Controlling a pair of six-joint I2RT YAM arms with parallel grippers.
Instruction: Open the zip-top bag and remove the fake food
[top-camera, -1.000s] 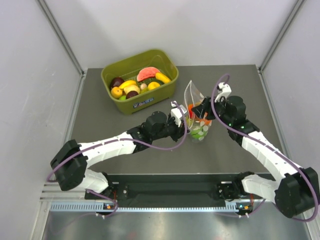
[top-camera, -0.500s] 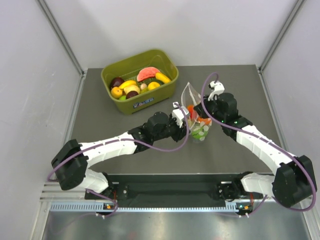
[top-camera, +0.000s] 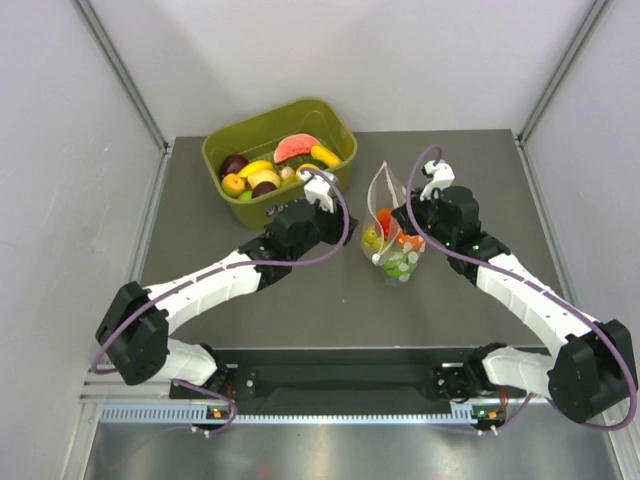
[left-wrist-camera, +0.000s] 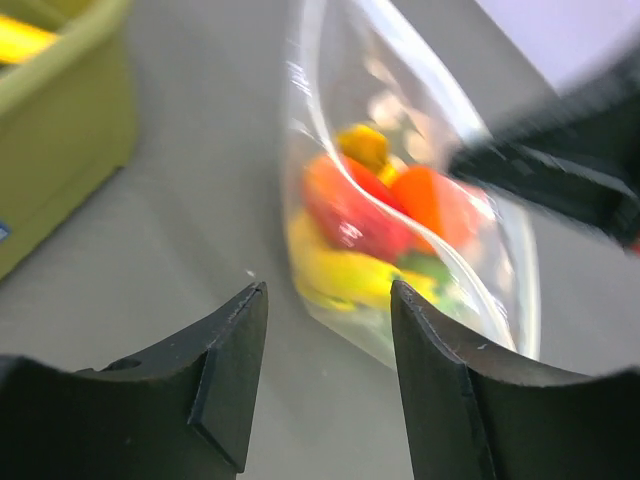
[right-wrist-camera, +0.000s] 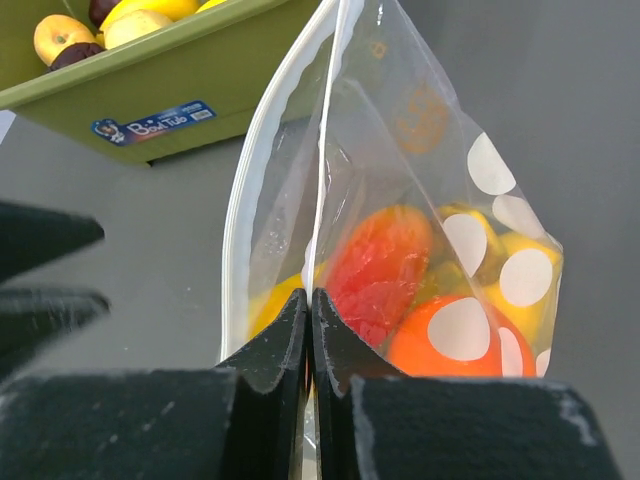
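Observation:
The zip-top bag (top-camera: 392, 240) stands on the grey table with its mouth spread apart. My right gripper (top-camera: 405, 220) is shut on one side of its zip rim (right-wrist-camera: 322, 150), and its jaws (right-wrist-camera: 311, 295) meet on the thin plastic. Inside the bag lies the fake food: a red piece (right-wrist-camera: 385, 265), an orange piece (right-wrist-camera: 440, 340), a green piece and several yellow pieces (left-wrist-camera: 345, 275). My left gripper (left-wrist-camera: 328, 290) is open and holds nothing. It hangs just left of the bag (left-wrist-camera: 400, 150), between it and the tub, as seen from above (top-camera: 335, 208).
An olive-green tub (top-camera: 250, 128) at the back left holds a watermelon slice (top-camera: 296, 147), bananas and round fruits. Its wall (right-wrist-camera: 170, 90) is close behind the bag. Grey walls enclose the table on three sides.
My left gripper has let go of the bag, opened and drawn back left toward the tub. My right gripper has shut on the bag's rim. The bag's mouth now gapes wider.

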